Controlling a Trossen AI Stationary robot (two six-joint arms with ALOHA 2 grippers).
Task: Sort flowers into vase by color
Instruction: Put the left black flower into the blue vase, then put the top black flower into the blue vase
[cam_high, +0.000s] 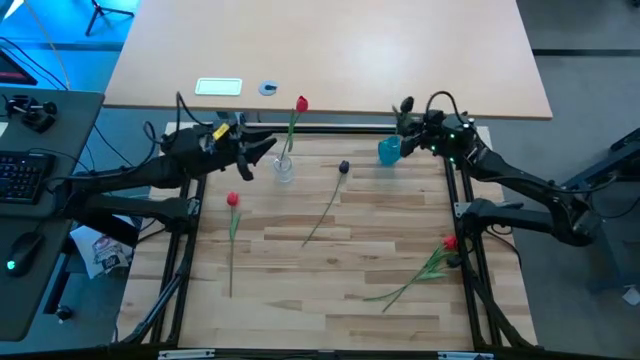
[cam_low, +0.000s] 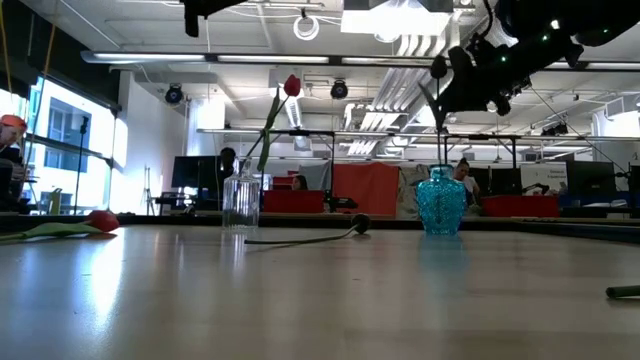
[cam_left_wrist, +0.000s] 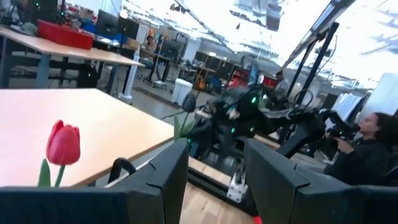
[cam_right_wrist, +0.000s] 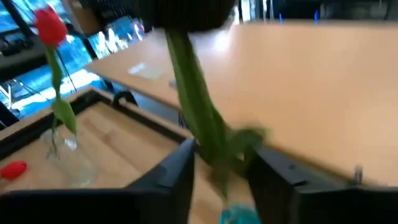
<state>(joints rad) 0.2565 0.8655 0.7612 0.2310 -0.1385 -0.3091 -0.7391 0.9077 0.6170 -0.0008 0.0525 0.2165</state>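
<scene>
A: High view, item 1: clear vase (cam_high: 285, 168), upper centre, holding 1 red flower (cam_high: 301, 104). Left gripper (cam_high: 262, 150) just left of it, fingers spread, empty.

B: Loose stock?

A: 1 red flower on the boards (cam_high: 232, 200) at left, 1 black flower (cam_high: 343, 167) at centre, a red-headed bunch (cam_high: 448, 243) at lower right. Blue vase (cam_high: 389, 151), upper right, right gripper (cam_high: 408, 128) over it.

B: Low view?

A: Blue vase (cam_low: 440, 203) right of centre; a stem stands in its mouth.

B: Right wrist view?

A: Fingers opening around a green stem (cam_right_wrist: 198, 118), blue rim below (cam_right_wrist: 237, 214).

B: Left wrist view?

A: Red head (cam_left_wrist: 63, 143) at lower left; fingers (cam_left_wrist: 163, 180) apart.

B: Risk?

A: Stem looks tilted; it may tip the vase.
</scene>
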